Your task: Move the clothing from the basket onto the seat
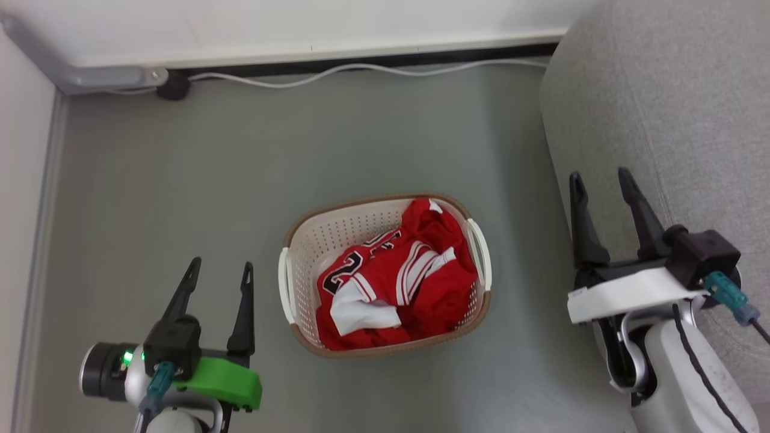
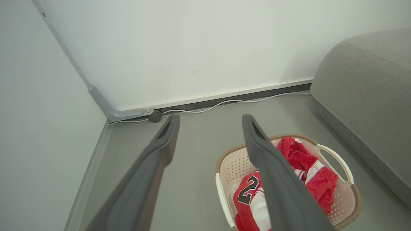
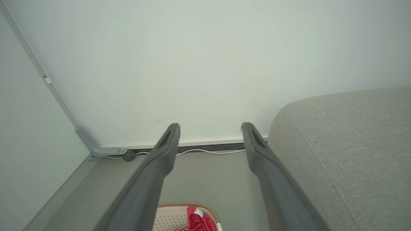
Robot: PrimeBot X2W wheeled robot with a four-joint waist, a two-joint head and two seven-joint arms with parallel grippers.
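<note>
Left tool at 7 o'clock, right tool at 3 o'clock beside grey sofa; both spread wide, empty. Red basketball kit (crumpled) lies in laundry basket, ctr of floor.

The clothing is bright red with white stripes and a black numeral edged in white. The basket is cream, dotted with small holes, with a brown rim and white handles. The seat is light grey, finely woven. The floor is grey-green and the cable white. The left pincer has black fingers and a green mount. The right pincer has black fingers and a white mount.
</note>
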